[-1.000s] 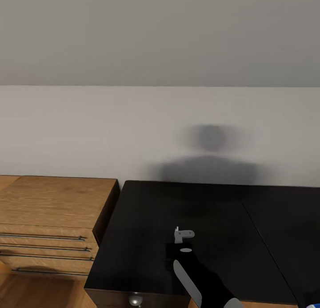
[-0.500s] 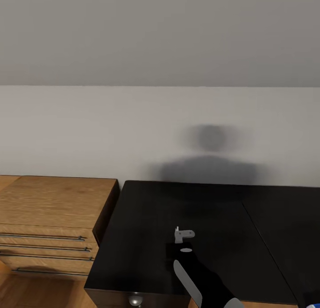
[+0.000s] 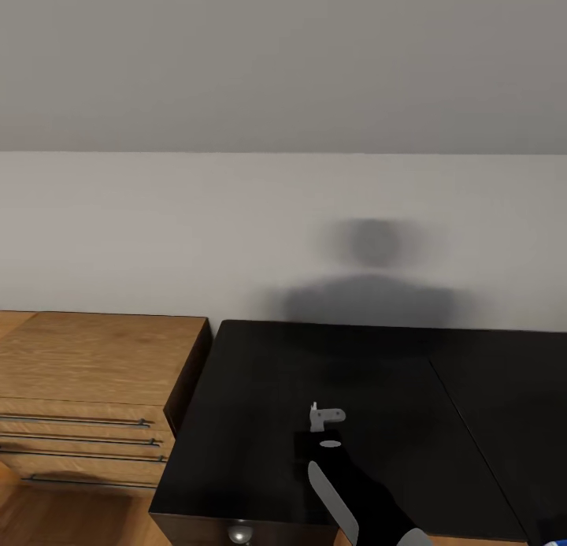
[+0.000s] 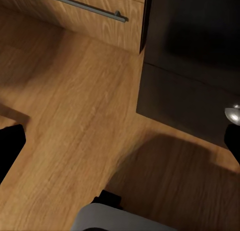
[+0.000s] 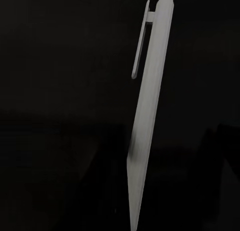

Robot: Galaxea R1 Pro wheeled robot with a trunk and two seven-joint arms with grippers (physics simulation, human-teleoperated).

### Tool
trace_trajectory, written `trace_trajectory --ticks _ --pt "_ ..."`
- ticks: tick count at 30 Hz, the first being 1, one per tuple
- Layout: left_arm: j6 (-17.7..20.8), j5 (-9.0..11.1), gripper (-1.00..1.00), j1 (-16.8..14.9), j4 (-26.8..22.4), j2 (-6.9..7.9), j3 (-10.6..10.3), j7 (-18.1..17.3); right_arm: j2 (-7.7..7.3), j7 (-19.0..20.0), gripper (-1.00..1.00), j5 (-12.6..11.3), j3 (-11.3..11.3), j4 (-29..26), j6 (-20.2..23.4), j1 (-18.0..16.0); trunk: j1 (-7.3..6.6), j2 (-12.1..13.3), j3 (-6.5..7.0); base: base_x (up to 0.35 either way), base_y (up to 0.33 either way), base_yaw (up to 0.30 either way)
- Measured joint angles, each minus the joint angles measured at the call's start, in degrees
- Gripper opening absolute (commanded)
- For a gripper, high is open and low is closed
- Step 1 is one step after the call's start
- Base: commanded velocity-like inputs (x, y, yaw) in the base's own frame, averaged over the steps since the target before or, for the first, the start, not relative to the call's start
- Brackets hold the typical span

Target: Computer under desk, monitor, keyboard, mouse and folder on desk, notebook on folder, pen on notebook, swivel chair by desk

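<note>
We look down over the desk, its black top bare beside the light wooden drawer cabinet along the white wall. Our right gripper hovers above the desk top with its jaws open over the pen, a pale clipped stick seen close against the dark surface. Our left gripper hangs over the wooden floor near the desk's corner, fingers wide apart.
</note>
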Motion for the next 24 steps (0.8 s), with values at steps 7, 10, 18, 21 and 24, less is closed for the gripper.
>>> trace_trajectory --ticks 7,10,18,21,24 --pt "0.0 0.0 1.00 0.0 0.0 0.01 0.0 0.0 0.04 0.0 -1.00 0.0 0.0 0.0 0.0 0.0 0.00 0.0 0.00 0.000 0.000 0.000" --pt "0.0 -0.1 1.00 0.0 0.0 -0.01 0.0 0.0 0.07 -0.1 -1.00 0.0 -0.1 0.0 0.0 0.0 0.01 0.0 0.00 0.000 0.000 0.000" --pt "0.1 -0.1 1.00 0.0 0.0 -0.05 0.0 0.0 0.08 -0.3 -1.00 -0.1 -2.0 -0.8 1.7 0.0 0.07 0.0 0.00 0.000 0.000 0.000" --pt "0.1 0.0 1.00 0.0 0.0 -0.05 0.0 0.0 0.08 -0.3 -1.00 -0.1 -2.7 -1.0 2.2 0.0 0.08 0.0 0.00 0.000 0.000 0.000" --pt "0.1 -0.1 1.00 0.0 0.0 -0.05 0.0 0.0 0.08 -0.3 -1.00 -0.1 -2.8 -1.1 2.5 0.0 0.09 0.0 0.00 0.000 0.000 0.000"
